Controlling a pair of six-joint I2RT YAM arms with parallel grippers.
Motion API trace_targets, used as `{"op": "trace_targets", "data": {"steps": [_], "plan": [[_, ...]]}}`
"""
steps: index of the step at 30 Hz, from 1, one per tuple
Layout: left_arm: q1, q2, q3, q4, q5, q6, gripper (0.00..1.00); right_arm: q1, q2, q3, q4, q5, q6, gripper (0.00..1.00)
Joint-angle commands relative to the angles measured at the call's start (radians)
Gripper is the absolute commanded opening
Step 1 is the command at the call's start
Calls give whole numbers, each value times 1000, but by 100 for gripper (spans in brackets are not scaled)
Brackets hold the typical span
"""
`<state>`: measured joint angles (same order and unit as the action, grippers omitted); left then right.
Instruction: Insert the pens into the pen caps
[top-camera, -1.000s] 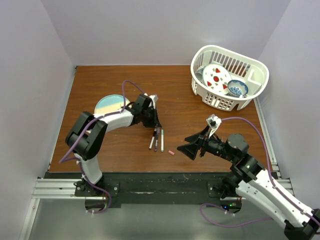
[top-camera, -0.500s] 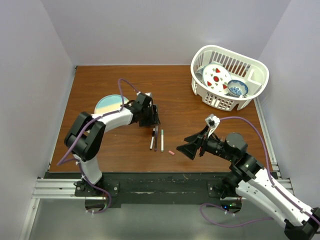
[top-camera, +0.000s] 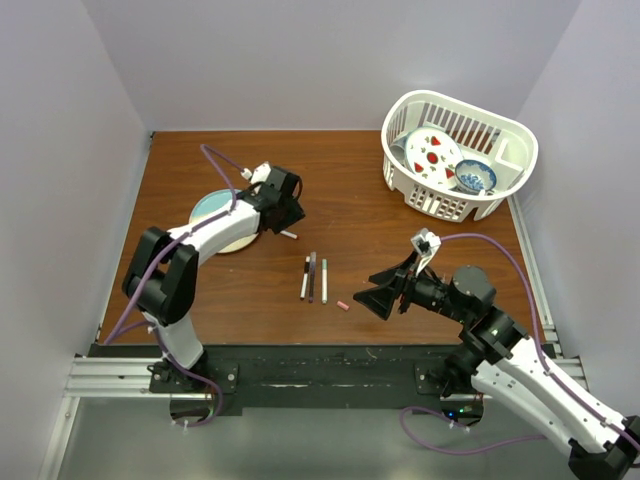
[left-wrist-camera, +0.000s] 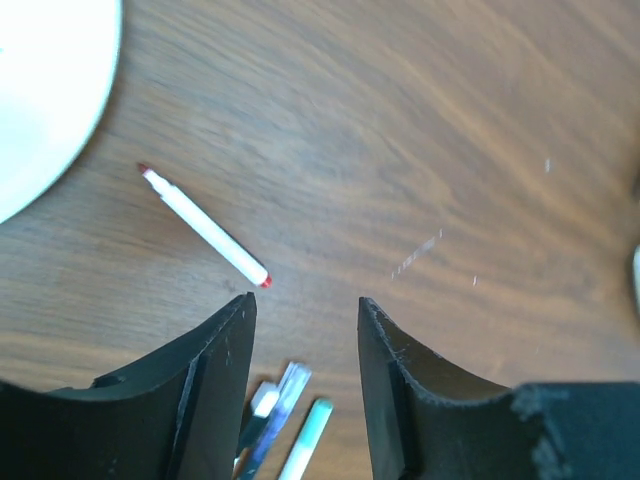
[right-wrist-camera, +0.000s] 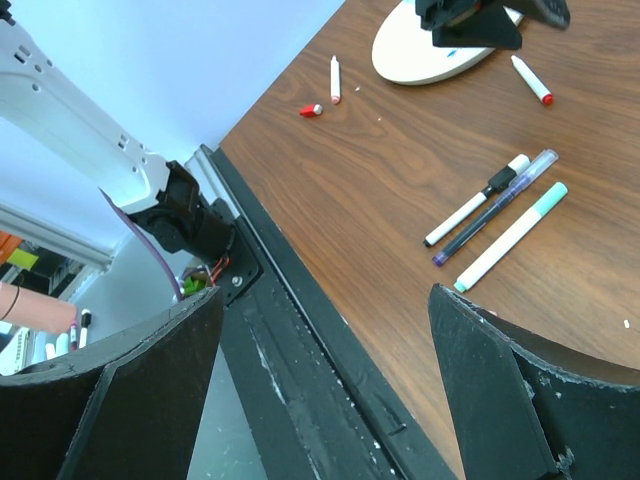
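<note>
Left tool (left-wrist-camera: 302, 310): we see our jaws apart and empty, hovering over the table (left-wrist-camera: 420, 120).
Red-tipped pen (left-wrist-camera: 204, 227): it lies loose just ahead of our left jaw, beside the round plate (left-wrist-camera: 40, 90); slim white barrel, smooth plastic, red at both ends.
Pen row (top-camera: 314, 277): three capped-looking pens lie side by side, between the two tools; thin straight cylinders, one dark, one teal-ended.
Pink cap (top-camera: 343, 305): a tiny short tube, just ahead of the right tool.
Right tool (right-wrist-camera: 330, 380): our jaws stand wide apart, gripping nothing, well above the wood-grain table.
Step in hand: we judge the red-tipped pen is next to fetch.
Next move: we would lower the left tool, straddle the barrel crosswise, and close gently, since it will roll.
</note>
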<state>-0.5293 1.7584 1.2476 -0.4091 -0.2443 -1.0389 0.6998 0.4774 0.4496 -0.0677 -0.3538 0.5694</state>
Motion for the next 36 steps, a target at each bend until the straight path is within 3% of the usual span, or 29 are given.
{"op": "trace_targets", "data": {"steps": [1,8,21,29,36], "plan": [[9,55,93,-112,-135,-182,49,0,-20,15,14,7,9,87],[14,156,205,-232,-182,-239,43,0,-37,26,-10,21,-11,87],[35,271,256,-258,-191,-233,40,-2,-39,31,-35,52,-48,87],[35,286,233,-286,-188,-217,36,0,-34,31,-37,68,-59,87],[35,300,187,-277,-141,-216,24,-2,-22,29,-23,67,-45,87]]}}
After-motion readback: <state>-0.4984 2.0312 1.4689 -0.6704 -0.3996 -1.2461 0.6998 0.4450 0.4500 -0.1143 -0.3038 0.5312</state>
